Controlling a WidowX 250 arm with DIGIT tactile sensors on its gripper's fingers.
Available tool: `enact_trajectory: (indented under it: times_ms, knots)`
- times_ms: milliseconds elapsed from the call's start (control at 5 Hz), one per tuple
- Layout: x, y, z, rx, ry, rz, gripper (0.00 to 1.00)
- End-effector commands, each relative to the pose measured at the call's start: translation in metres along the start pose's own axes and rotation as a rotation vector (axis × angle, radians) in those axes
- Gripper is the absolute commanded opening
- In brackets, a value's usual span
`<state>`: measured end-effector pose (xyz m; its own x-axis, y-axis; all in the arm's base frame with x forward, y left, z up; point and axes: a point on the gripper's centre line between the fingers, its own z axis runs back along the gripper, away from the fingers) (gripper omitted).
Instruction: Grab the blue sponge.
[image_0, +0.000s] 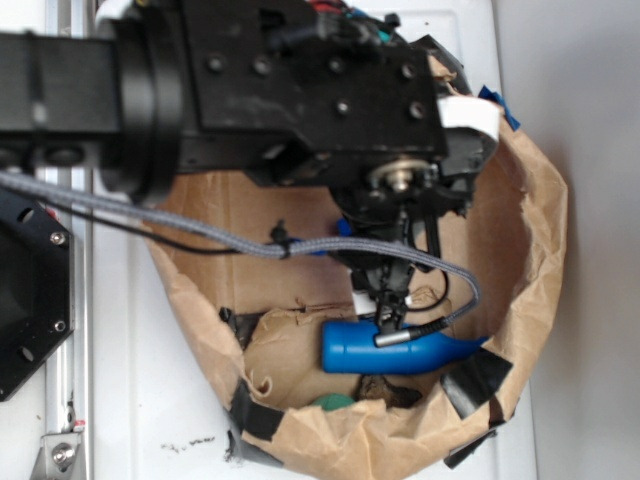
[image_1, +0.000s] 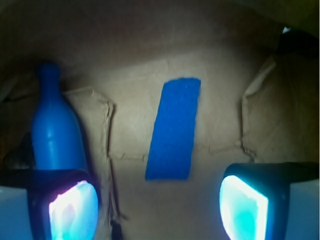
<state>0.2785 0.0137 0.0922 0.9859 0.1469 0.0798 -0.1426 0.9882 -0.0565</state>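
My arm (image_0: 200, 80) fills the upper left of the exterior frame, reaching into a brown paper bag (image_0: 530, 250). Low in that frame lies a glossy blue bottle (image_0: 400, 350) — in the wrist view it stands at the left. The blue sponge (image_1: 173, 129) sits at the centre of the wrist view, flat on the paper: a thin, matte, rough-textured strip, slightly tilted. My gripper (image_1: 158, 202) hangs spread wide and empty — fingers (image_1: 243, 202) flanking the sponge's lower end, not touching.
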Motion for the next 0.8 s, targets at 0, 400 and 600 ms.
enact_trajectory:
  times_ms: [0,400,600]
  knots:
    - [0.01,-0.005,-0.009,0.009,-0.066,-0.017,1.0]
    - [0.015,-0.004,-0.02,0.002,-0.078,0.052,1.0]
    - [0.022,-0.003,-0.026,-0.015,-0.085,0.055,1.0]
